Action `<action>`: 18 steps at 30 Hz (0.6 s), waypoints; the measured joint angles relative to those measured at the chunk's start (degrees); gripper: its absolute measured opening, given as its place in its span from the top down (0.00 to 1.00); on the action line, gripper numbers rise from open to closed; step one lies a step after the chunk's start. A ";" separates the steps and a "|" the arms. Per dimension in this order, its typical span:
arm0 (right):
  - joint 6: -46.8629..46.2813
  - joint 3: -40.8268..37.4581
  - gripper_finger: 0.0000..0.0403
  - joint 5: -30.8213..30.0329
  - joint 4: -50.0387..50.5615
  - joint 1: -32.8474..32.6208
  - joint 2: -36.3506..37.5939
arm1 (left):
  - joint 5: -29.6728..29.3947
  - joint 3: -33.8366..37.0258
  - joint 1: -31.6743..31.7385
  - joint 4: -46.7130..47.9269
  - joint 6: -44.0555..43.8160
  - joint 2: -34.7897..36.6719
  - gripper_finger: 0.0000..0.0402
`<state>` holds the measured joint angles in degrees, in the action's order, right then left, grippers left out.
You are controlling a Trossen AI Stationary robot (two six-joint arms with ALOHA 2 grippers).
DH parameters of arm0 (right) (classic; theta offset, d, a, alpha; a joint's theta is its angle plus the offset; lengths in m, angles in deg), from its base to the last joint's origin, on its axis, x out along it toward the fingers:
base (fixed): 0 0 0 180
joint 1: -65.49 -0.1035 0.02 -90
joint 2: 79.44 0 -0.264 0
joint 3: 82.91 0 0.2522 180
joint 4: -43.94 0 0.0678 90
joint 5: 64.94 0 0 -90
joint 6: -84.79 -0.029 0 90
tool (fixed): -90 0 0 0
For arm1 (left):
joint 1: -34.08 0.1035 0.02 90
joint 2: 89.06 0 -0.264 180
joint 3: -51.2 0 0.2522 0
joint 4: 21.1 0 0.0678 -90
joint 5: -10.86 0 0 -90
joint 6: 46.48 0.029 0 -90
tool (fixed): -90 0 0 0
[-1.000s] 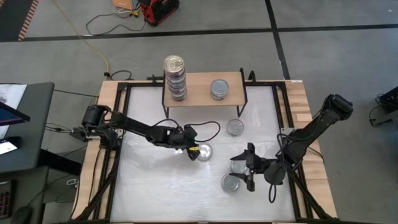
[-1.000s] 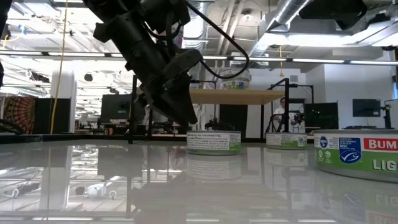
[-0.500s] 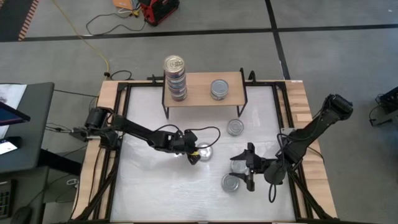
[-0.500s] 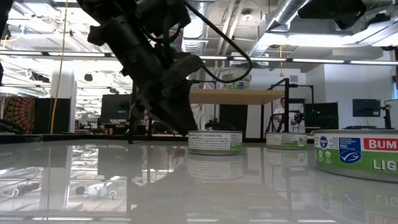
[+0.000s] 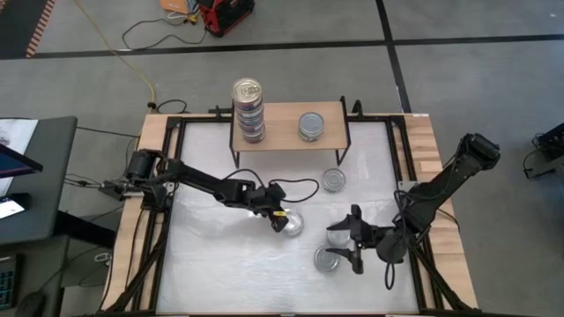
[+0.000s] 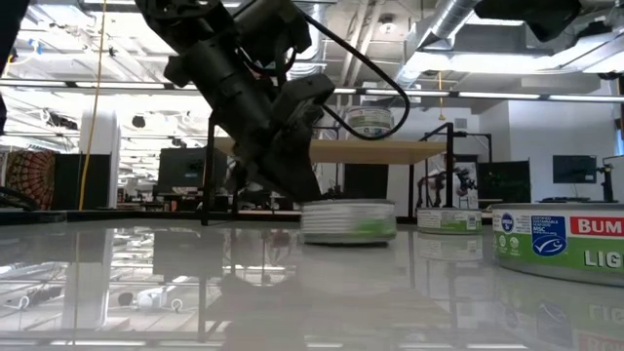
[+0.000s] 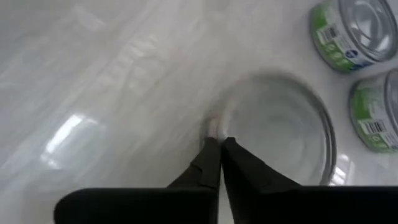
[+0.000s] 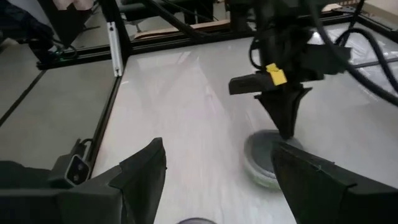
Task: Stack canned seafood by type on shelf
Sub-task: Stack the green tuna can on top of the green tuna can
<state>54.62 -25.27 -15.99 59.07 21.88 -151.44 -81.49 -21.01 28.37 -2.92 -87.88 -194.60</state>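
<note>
Left gripper (image 5: 280, 216) is pinched fully closed with its tips at the rim of a silver-lidded tin (image 5: 293, 224) lying mid-surface, well short of the shelf (image 5: 286, 127). Judgement: a rim-only pinch may slip or merely push the tin. Right gripper (image 5: 351, 247) stands wide, empty, over two tins (image 5: 330, 257).

The left gripper (image 5: 280, 216) was closed from a partly open spread until its fingers (image 7: 214, 163) met, with nothing seen between them, at the near rim of a silver-lidded can (image 5: 293, 225). That can was shifted slightly toward the table's front and right, and its label was blurred in the low view.
</note>
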 joint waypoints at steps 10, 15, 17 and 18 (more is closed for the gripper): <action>-2.83 0.00 0.23 0.91 1.58 0.68 -0.39 | 5.98 3.18 3.01 -2.29 0.54 -0.35 1.00; -2.99 0.00 0.23 2.27 1.35 1.56 -1.79 | 5.24 3.45 3.21 -2.68 0.62 -0.39 1.00; -2.77 0.00 0.23 3.30 0.18 2.68 -3.45 | 5.11 3.49 3.40 -1.91 1.03 -0.69 1.00; -1.98 0.00 0.23 4.06 -1.04 3.37 -4.68 | 5.22 3.59 3.46 -3.54 1.12 -0.68 1.00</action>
<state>52.64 -25.27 -11.93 58.03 25.24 -156.12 -76.27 -17.43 31.83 -6.46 -86.76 -195.28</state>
